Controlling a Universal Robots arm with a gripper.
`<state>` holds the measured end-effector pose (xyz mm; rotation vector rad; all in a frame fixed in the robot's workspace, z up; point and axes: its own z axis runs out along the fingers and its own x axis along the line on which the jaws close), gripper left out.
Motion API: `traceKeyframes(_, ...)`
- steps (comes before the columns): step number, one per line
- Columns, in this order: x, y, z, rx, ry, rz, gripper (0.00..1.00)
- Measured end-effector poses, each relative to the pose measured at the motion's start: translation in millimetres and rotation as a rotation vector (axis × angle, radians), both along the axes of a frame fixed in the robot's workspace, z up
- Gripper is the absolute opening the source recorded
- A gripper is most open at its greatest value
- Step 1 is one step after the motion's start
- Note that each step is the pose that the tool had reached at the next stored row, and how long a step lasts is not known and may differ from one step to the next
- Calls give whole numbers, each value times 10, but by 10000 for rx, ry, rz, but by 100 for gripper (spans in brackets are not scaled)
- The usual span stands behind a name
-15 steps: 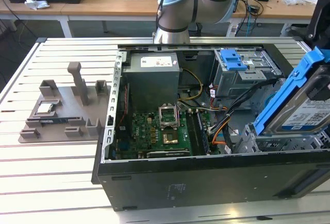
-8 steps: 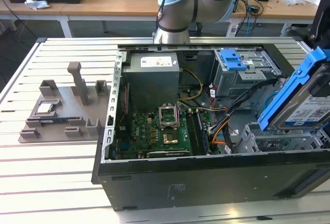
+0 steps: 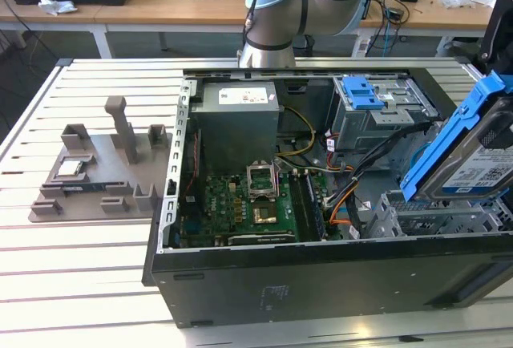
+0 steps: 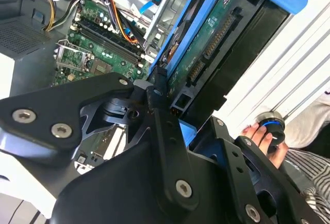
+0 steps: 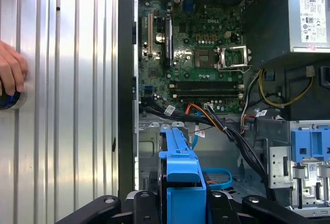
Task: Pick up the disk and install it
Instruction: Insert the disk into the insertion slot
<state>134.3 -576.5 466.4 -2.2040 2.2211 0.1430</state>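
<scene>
The disk [image 3: 473, 167], a silver drive with a white-and-blue label in a blue plastic frame, hangs tilted above the open computer case [image 3: 321, 276] at the exterior view's right. My gripper [image 3: 495, 123] is shut on it. In the second wrist view the black fingers [image 4: 160, 131] clamp the blue frame [image 4: 188, 38], and the drive's green circuit board faces the camera. In the first wrist view the frame's blue edge [image 5: 180, 177] sits between the fingers [image 5: 142, 203], over the metal drive bay [image 5: 149, 152] at the case's corner.
Inside the case lie the motherboard [image 3: 248, 204], a grey power supply [image 3: 238, 123], bundled cables [image 3: 353, 196] and a drive cage with a lighter blue clip [image 3: 361, 91]. A grey fixture [image 3: 104, 171] holds a small chip [image 3: 70, 167]. A person's hand [image 5: 10, 72] rests on the slatted table.
</scene>
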Motion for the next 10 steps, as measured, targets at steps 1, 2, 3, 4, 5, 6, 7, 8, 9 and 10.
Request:
traceKeyframes(1,0,0,0,0,0,-1,37)
traceKeyframes(2,0,0,0,0,0,0,37)
traceKeyframes(3,0,1,-2,1,0,0,37)
traceKeyframes(4,0,1,-2,0,0,0,37)
traceKeyframes(5,0,1,-3,0,0,0,37)
traceKeyframes(6,0,1,-5,1,0,0,37)
traceKeyframes(7,0,1,-7,2,0,0,37)
traceKeyframes(8,0,2,-11,1,0,0,37)
traceKeyframes(9,0,2,-19,0,0,0,37)
traceKeyframes(10,0,3,-27,1,0,0,37)
